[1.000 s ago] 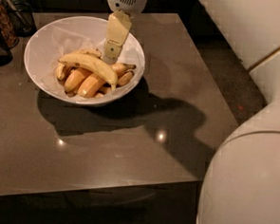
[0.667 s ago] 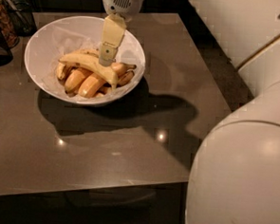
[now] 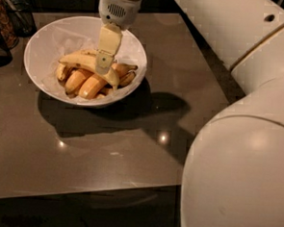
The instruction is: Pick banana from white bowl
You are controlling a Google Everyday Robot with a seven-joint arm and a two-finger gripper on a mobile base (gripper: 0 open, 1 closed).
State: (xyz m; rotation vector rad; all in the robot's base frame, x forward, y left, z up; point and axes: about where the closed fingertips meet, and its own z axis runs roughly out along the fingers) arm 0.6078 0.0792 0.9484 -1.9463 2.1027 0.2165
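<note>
The white bowl (image 3: pixel 42 44) stands at the back left of the dark table, lined with crinkled white paper. The banana (image 3: pixel 80 61), long, curved and pale yellow, lies across the top of several shorter orange-yellow bananas (image 3: pixel 86 83) in the bowl. My gripper (image 3: pixel 103 68) reaches down from above into the bowl, and its tip rests at the banana's right part. It hides the stretch of banana under it.
The brown table (image 3: pixel 130 148) has its front edge near the bottom of the view. Dark containers (image 3: pixel 10 18) stand at its back left corner. My white arm (image 3: pixel 246 141) fills the right side and casts a shadow right of the bowl.
My gripper has moved a little left and down, onto the banana. My arm has swung further into view on the right. The bowl and the bananas have not moved.
</note>
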